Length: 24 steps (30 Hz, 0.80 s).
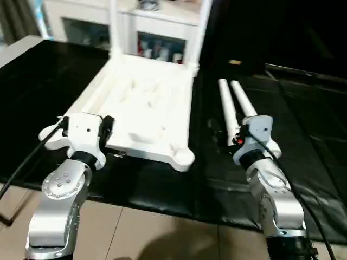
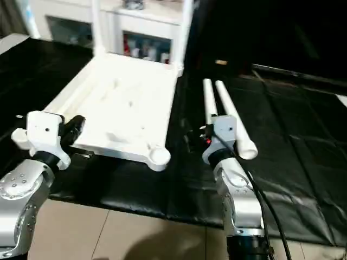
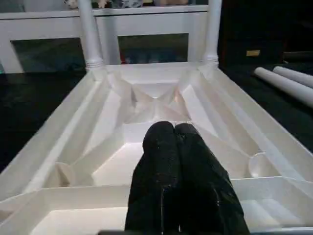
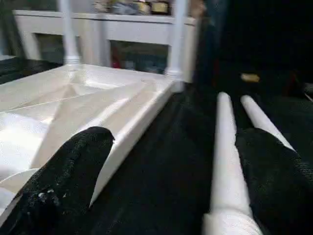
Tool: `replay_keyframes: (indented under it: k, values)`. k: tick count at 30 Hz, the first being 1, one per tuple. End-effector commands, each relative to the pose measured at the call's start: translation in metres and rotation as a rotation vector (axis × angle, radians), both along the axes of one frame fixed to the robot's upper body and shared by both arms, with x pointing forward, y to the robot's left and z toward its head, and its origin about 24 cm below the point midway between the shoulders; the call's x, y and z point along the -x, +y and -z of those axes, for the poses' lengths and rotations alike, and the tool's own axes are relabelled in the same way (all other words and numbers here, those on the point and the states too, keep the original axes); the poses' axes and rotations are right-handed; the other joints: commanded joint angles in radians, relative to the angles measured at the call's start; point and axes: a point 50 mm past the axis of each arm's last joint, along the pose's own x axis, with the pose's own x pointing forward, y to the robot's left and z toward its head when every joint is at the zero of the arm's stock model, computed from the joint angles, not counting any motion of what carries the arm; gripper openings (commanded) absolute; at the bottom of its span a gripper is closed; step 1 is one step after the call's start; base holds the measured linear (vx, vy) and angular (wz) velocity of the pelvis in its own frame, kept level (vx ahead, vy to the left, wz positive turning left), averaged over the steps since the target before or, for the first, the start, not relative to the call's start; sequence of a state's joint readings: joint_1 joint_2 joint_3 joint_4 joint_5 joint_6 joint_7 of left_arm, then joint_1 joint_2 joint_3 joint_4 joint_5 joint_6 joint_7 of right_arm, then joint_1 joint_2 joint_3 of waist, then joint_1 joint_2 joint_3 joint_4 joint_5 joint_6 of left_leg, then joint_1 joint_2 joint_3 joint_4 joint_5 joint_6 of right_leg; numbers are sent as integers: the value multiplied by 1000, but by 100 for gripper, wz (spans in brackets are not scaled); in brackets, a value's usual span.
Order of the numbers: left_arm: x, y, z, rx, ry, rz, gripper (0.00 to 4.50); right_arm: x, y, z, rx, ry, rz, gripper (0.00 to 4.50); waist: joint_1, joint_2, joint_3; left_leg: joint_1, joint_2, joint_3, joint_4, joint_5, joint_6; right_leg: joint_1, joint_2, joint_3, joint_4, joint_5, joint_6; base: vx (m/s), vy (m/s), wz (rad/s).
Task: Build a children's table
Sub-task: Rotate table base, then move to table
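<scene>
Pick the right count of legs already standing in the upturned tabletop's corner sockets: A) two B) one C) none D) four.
A: two legs stand upright in the far corner sockets of the tabletop, while two loose legs lie on the black mat to its right, and the near socket is empty.

A strip of black padded mat (image 1: 203,135) lies bare between the upturned white plastic table top (image 1: 143,105) and two loose white tapered legs (image 1: 234,105). Two upright fitted legs (image 3: 90,34) and a white glass-door cabinet (image 3: 146,29) block the far end.
</scene>
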<state>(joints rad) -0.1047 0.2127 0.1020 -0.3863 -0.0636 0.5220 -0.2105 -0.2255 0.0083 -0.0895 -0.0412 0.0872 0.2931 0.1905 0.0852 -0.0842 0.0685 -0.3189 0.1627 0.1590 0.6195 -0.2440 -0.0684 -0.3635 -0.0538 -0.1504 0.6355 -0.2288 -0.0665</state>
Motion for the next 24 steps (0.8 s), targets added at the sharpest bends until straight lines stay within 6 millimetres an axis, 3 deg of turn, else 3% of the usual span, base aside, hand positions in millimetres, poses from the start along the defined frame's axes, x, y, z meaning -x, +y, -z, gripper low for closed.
replay_keyframes:
  k: [1,5,6,8,10,11,12,13,14,15,17,18,20,21,23,24]
  values:
    - [-2,-2,0,10,5,2,8,-2,-5,-7,1,-16,32,450,-3,20,-48,-10,81,-41,-92,-168,2,37,-129,105,-127,-379,42,0,0,0]
    - [-6,1,0,38,-18,-49,8,-5,-4,-9,165,-21,24,450,-2,21,-58,-14,86,-41,-86,-67,17,40,-124,107,-104,-205,14,0,0,0]
    - [-5,2,-1,50,-28,-54,8,-5,-3,-3,166,66,1,450,-5,14,-60,-18,89,-43,-86,-33,25,44,-121,107,-92,-135,-9,0,0,0]
    - [-4,3,-1,53,-28,-50,8,-4,-1,0,141,85,-27,450,-6,21,-67,-17,95,-44,-82,17,37,46,-125,109,-76,-14,-50,0,0,0]
    - [-3,4,0,48,-22,-50,8,-2,1,-1,128,73,-40,450,-5,17,-71,-22,90,-39,-76,73,58,50,-127,109,-65,90,-81,0,0,0]
    - [-3,4,0,53,-20,-48,8,-2,2,-1,120,70,-36,450,-4,18,-71,-20,91,-39,-78,60,59,52,-127,108,-64,82,-87,0,0,0]
    - [-3,5,0,55,-18,-47,8,-1,5,-1,109,64,-45,450,-4,22,-62,-9,93,-33,-89,-70,37,57,-125,103,-79,-65,-93,0,0,0]
    - [-3,5,0,55,-18,-47,8,-1,5,-1,109,64,-45,450,-4,22,-62,-9,93,-33,-89,-70,37,57,-125,103,-79,-65,-93,0,0,0]
    - [-3,5,0,56,-17,-48,8,-1,6,-2,103,59,-46,450,-4,23,-56,-1,89,-27,-96,-174,25,61,-122,101,-98,-207,-86,0,0,0]
    - [-4,6,-1,56,-19,-49,8,-1,7,-3,103,48,-52,450,-4,25,-47,18,81,-18,-106,-290,28,69,-110,91,-126,-409,-71,0,0,0]
    - [-4,6,-1,57,-19,-50,8,-2,8,-3,107,46,-55,450,-2,26,-37,46,76,-10,-105,-357,34,68,-110,83,-154,-549,-54,0,0,0]
    - [-5,6,-1,55,-20,-52,8,-2,8,-4,106,48,-56,450,0,24,-34,47,70,-6,-106,-344,42,81,-111,83,-169,-601,-35,0,0,0]
    - [-5,7,-2,55,-22,-54,8,-2,8,-5,97,50,-60,450,2,29,-39,52,74,-7,-113,-314,41,93,-108,84,-173,-592,-17,0,0,0]
    - [-6,7,-2,55,-23,-55,8,-2,9,-6,88,49,-70,450,4,34,-44,53,79,-11,-123,-286,43,98,-103,84,-162,-522,-32,70,13,1]
    - [-6,7,-3,55,-23,-54,8,-2,9,-7,88,48,-73,450,-1,35,-58,63,89,-16,-131,-227,54,102,-95,83,-135,-358,-81,83,12,2]
    - [-7,7,-3,55,-24,-53,8,-2,9,-7,87,48,-75,450,-5,36,-64,66,90,-17,-128,-168,67,100,-93,82,-113,-231,-127,96,10,3]
